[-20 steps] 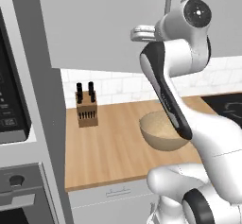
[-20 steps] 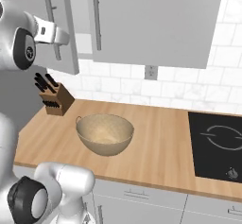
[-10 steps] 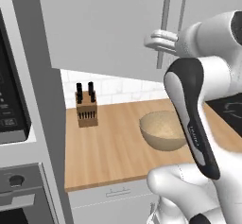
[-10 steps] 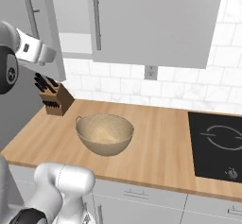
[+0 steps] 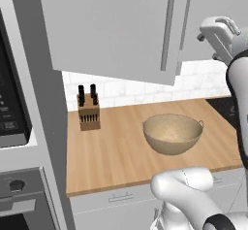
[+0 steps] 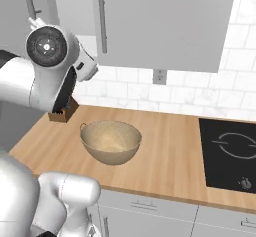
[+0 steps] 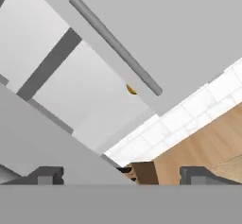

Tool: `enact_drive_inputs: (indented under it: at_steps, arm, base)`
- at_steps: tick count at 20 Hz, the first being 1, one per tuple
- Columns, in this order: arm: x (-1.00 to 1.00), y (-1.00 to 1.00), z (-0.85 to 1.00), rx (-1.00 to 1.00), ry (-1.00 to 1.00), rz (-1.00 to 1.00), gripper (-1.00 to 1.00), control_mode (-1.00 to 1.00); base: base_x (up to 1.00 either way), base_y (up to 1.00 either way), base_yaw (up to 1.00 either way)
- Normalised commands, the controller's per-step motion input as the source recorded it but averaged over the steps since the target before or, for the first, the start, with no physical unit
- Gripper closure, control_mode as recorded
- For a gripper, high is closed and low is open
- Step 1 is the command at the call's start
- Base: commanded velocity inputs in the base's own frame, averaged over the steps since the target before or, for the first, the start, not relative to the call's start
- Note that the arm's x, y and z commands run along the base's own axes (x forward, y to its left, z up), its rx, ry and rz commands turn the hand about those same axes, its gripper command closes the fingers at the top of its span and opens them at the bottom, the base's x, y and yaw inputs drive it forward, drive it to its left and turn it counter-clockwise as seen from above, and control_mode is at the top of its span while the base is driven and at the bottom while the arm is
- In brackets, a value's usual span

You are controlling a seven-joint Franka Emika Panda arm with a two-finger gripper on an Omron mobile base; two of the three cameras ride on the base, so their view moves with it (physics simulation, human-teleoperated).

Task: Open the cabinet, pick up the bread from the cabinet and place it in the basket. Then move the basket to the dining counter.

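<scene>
We find no legible text, brand, number or sign in these views. The black oven panel (image 5: 10, 110) at the left edge of the left base view carries a few small pale marks, but they are too blurred for us to read. The dark hob (image 6: 231, 153) set in the desk shows pale printed outlines, curved strokes and a small round mark near its front edge; we read these as symbols only, with no letters or digits discernible.
</scene>
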Motion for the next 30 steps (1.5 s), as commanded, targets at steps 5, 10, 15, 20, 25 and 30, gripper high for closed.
enact_drive_inputs:
  at_steps: [5,10,15,20,25,30]
  arm:
    - [1.0,-0.15,-0.75,0.27,0.15,0.15,-1.0,-1.0]
    - [0.96,0.46,-0.38,0.13,0.14,0.19,-1.0,-1.0]
    - [0.22,0.67,0.0,0.03,0.06,0.25,-1.0,-1.0]
    - [-0.66,0.75,0.02,-0.02,-0.18,0.49,-1.0,-1.0]
    - [-0.99,0.92,0.03,-0.11,-0.31,0.35,-1.0,-1.0]
    - [-0.82,1.0,0.0,-0.27,-0.25,0.15,-1.0,-1.0]
  base:
    - [0.0,0.0,0.0]
    - [0.0,0.0,0.0]
    - [0.0,0.0,0.0]
    - [0.0,0.0,0.0]
    - [0.0,0.0,0.0]
    - [0.0,0.0,0.0]
